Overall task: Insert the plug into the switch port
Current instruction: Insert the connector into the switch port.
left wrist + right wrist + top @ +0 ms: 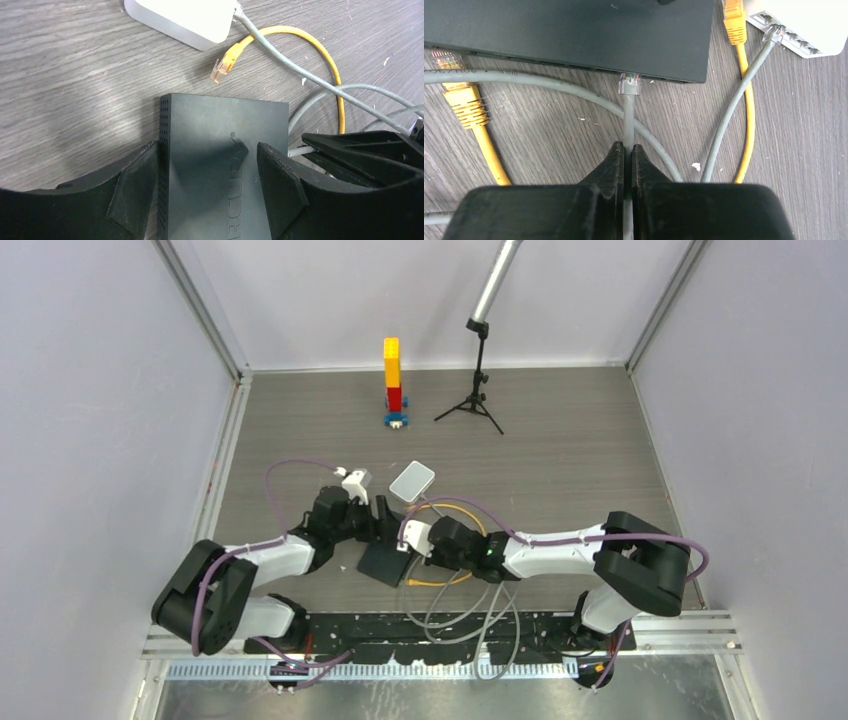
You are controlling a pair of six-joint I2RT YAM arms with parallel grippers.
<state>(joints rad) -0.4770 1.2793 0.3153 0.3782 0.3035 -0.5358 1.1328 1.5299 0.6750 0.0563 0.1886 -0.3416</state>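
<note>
Plug (630,83), probably light with a brittle clip, at the port row (549,62) of the black box (574,30); white box (824,20) just beside. Over the black box the left gripper (207,187) stands spread wide, holding nothing; the right gripper (628,155) pinches the limp grey cable (628,117) just behind the plug, likely the best hold. Only the right wrist view shows the port row

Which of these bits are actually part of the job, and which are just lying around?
In the job: grey cable with clear plug, flat black plastic box, small white rounded plastic box, left gripper, right gripper.
Lying about: yellow cable, tall yellow-red-blue brick tower, small black tripod.
</note>
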